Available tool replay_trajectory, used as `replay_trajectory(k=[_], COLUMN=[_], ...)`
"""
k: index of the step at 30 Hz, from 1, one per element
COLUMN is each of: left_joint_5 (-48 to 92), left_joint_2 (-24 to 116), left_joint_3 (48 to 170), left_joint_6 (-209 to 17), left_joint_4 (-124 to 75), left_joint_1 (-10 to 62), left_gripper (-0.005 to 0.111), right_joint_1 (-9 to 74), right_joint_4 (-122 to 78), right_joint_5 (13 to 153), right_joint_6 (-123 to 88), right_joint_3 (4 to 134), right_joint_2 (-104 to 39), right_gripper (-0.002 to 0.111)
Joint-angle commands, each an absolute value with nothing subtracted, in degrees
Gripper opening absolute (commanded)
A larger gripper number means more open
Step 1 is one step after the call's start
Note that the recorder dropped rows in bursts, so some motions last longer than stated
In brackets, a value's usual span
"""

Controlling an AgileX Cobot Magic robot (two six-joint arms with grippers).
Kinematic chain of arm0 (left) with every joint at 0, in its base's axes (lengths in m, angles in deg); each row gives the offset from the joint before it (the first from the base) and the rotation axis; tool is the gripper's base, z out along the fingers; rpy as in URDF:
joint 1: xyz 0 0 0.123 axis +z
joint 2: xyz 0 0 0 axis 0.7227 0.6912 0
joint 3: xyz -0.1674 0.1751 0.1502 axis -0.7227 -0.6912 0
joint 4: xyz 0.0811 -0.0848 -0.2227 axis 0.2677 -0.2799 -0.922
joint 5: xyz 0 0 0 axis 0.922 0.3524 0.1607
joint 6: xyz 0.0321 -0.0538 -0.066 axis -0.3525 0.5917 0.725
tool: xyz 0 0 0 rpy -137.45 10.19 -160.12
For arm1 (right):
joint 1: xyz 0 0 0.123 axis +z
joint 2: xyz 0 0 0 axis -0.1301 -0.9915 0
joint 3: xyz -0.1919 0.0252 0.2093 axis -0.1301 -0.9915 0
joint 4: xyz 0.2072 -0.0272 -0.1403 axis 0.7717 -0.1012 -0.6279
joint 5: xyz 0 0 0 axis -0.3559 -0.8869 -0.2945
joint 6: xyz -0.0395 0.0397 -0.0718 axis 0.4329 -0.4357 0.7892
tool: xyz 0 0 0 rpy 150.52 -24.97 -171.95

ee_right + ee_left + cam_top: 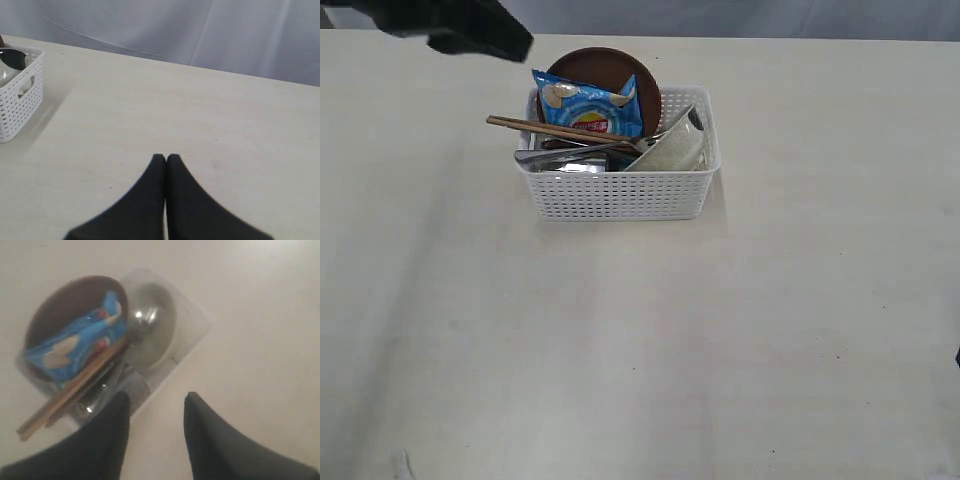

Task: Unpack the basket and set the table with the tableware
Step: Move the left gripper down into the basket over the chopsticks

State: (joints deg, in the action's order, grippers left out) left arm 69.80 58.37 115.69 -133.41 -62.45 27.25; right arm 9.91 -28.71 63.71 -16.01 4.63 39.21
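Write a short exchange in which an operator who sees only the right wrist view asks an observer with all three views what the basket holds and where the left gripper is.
Operator: I see only one end of the basket. What sits on top inside?
Observer: A blue chip bag leans against a brown plate, which is propped up at the far side.
Operator: Does anything stick out?
Observer: Two chopsticks poke past the rim on the left arm's side.
Operator: Where is the left gripper?
Observer: The left gripper hangs in the air near the basket, jaws apart, holding nothing.
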Motion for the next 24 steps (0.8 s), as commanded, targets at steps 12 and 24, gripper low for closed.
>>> replay_trajectory(k=[12,24], left_joint_5=[73.34,60.77], left_joint_2=[70.73,77.61], left_joint_3=[120.79,120.87], left_joint_6=[-114.44,-112.34], left_joint_4=[-23.23,-24.52], left_joint_1=[8.91,8.9], left_gripper=[0.036,0.036], right_joint_1=[9.63,9.63], right_joint_4=[-29.05,-29.05], right_joint_5=[63.86,63.86], right_joint_6=[-16.05,-16.05], right_joint_3=[4.43,4.43], right_joint_2=[39.46,39.46], right_gripper=[0.0,0.0])
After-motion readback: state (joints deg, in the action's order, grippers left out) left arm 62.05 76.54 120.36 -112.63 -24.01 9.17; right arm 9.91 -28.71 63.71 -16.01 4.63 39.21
